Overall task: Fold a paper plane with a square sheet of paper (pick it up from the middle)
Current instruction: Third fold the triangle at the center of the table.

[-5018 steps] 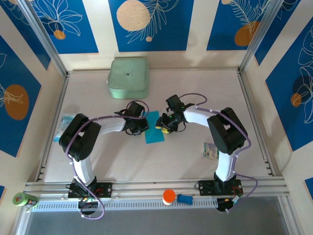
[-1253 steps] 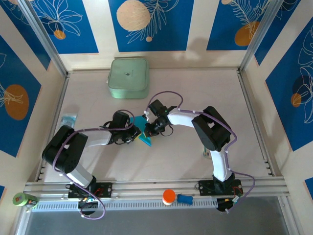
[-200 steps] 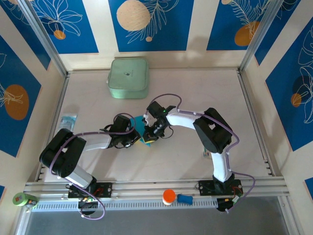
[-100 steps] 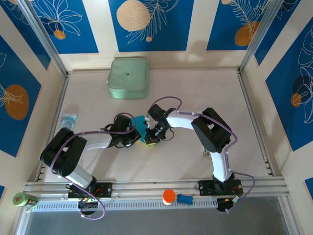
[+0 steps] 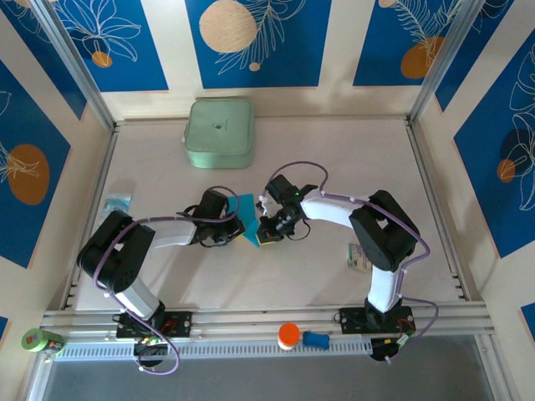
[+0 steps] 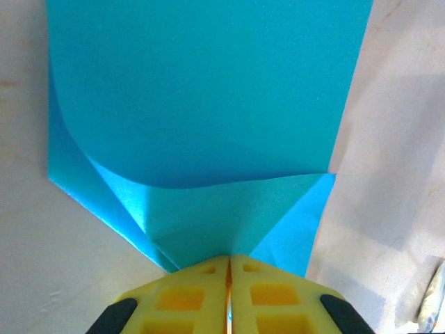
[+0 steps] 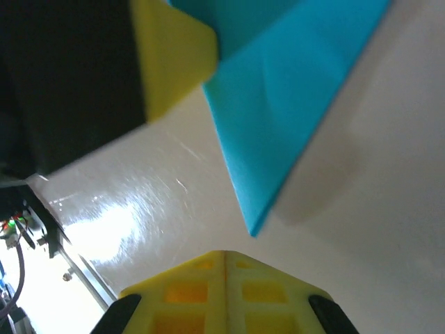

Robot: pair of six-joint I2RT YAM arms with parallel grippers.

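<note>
— Where was the paper?
— Mid-table, partly folded, a corner pinched in the left claw.
— The right claw?
— Pressed together, empty, just beside the paper at 4 o'clock. The green box sat farther off, at 11 o'clock.

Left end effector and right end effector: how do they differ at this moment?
The left end effector is shut on a folded corner of the blue paper; the right end effector is shut on nothing, with the paper's tip apart from it. In the top view, the left one is at the paper's left side, the right one at its right side. Both are yellow and fully closed.
</note>
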